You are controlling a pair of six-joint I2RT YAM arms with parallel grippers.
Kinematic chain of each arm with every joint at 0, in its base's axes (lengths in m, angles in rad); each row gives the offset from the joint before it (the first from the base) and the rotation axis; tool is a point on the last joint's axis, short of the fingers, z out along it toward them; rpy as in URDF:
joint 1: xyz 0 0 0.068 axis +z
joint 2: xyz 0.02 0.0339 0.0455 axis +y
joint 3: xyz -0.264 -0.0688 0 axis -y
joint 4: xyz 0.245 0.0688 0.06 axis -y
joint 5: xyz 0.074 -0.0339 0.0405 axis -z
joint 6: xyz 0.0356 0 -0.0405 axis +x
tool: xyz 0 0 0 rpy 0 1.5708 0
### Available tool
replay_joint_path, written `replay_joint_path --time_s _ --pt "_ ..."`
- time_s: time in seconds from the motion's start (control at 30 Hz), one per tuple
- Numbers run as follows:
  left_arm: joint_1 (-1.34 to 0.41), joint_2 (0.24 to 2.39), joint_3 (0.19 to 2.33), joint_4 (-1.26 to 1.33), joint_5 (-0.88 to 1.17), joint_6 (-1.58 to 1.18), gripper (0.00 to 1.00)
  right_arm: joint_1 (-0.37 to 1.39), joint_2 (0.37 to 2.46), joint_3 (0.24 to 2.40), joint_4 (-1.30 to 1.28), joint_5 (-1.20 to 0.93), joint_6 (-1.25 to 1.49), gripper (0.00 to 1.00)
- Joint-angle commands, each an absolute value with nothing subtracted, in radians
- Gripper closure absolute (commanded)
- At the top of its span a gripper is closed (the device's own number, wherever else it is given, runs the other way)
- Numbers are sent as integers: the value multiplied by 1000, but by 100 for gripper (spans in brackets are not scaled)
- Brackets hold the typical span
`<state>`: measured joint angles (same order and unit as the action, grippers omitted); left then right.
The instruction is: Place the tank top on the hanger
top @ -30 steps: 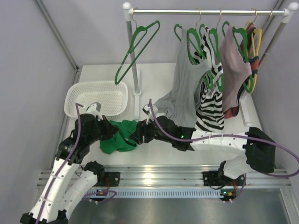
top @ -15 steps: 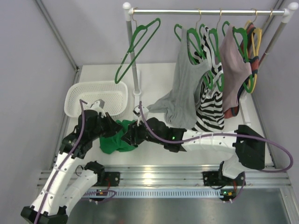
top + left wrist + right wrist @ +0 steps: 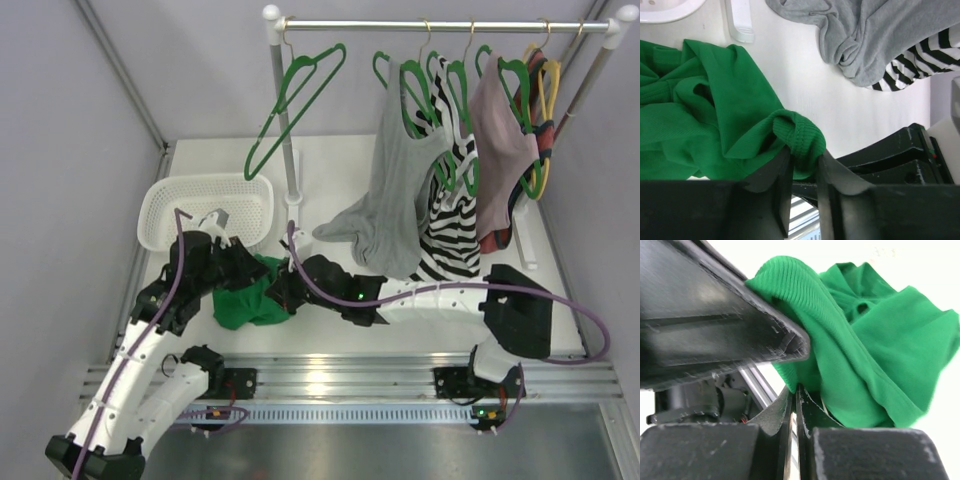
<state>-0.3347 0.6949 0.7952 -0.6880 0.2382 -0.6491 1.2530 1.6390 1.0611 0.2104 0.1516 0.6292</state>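
Observation:
The bright green tank top [image 3: 248, 302] lies crumpled on the white table between my two grippers. In the left wrist view a folded hem of the tank top [image 3: 715, 115] sits between the parted fingers of my left gripper [image 3: 804, 156], which is open. My right gripper [image 3: 795, 388] is shut, its tips pinching an edge of the tank top [image 3: 875, 350]. From above, the left gripper [image 3: 256, 272] and right gripper [image 3: 284, 290] nearly meet over the cloth. An empty green hanger [image 3: 295, 100] hangs tilted at the left end of the rail [image 3: 440, 25].
A white basket [image 3: 205, 180] stands at the back left. A grey top [image 3: 390, 190], a striped top [image 3: 450, 235], a pinkish garment [image 3: 498, 140] and several hangers hang from the rail. The rack's white post [image 3: 288, 150] stands just behind the grippers. The grey top [image 3: 865, 35] trails onto the table.
The right arm has slid left to the tank top and its jaws have shut on the cloth. The left gripper's jaws have parted slightly around the hem.

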Motion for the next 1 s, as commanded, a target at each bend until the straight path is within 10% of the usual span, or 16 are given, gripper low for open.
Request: replay_joint_path --time_s 0.0,0.2,0.97 --pt "-333 704 795 -598 276 -658 69 1246 1551 987 222 207 632 100" --pt "-333 712 801 -598 249 -655 47 1253 1343 693 242 206 716 100" --pt "-503 908 641 -557 42 -736 55 1341 1083 287 242 322 965 100"
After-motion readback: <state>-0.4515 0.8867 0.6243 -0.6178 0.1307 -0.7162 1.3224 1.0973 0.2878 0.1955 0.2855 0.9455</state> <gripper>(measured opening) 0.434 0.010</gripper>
